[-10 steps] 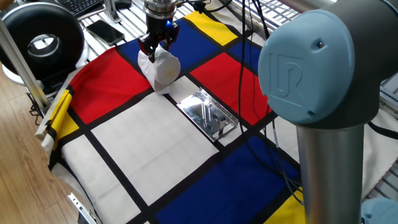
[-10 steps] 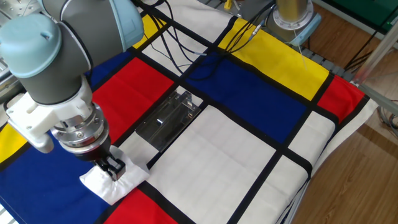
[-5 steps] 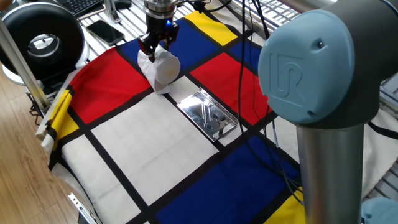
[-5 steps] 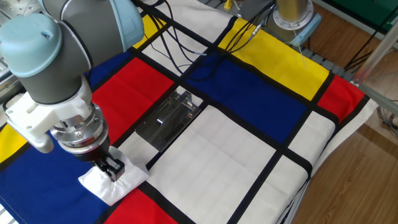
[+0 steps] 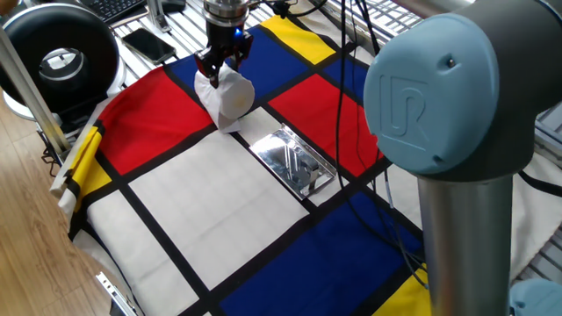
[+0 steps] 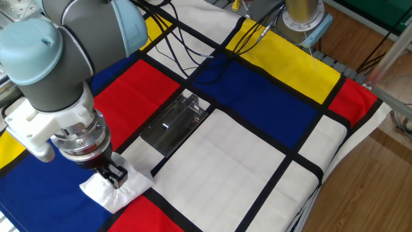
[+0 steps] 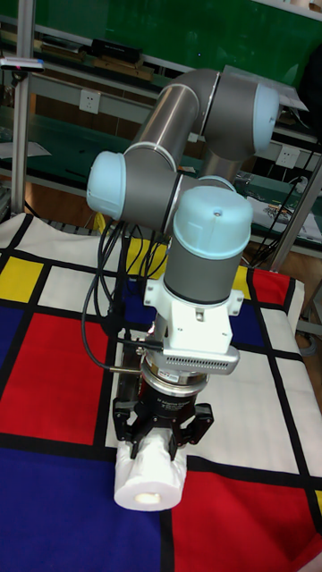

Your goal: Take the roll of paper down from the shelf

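Cloth (image 5: 202,211) in red, blue, yellow and white blocks with black bands covers the table, with wooden floor past its edge, a black reel (image 5: 60,58) and a phone (image 5: 151,43) beyond one corner, and green-backed shelving behind the arm in the tall fixed view. Near the cloth's middle the shelf (image 5: 294,161) lies flat and shiny, bare of any roll. Bent steeply down, the arm points its gripper (image 7: 162,435) straight at the cloth, jaws pinched on the roll of paper (image 7: 149,476), which rests on a blue block just beside the shelf's end, toward the reel corner.
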